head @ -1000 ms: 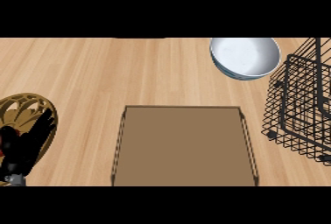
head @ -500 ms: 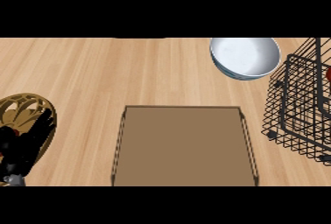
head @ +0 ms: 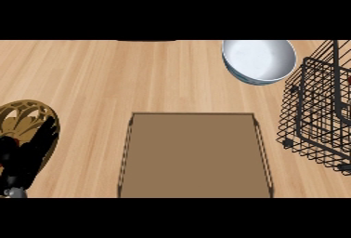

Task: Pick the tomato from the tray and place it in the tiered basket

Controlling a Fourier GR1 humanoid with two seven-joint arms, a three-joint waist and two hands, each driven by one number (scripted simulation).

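A red patch, likely the tomato [head: 349,81], is now seen inside the tiered basket [head: 319,111], absent earlier. Tray [head: 195,155] carries nothing. Left hand [head: 24,155] rests released; right hand unseen. Placement is judged done.

Tray [head: 195,153]: brown, rectangular, thin raised rim; flat on the table, bottom centre.
Tiered basket [head: 316,109]: black wire mesh, upright, at the right edge.
Tomato [head: 349,80]: small red patch behind the basket's wires, mostly hidden.
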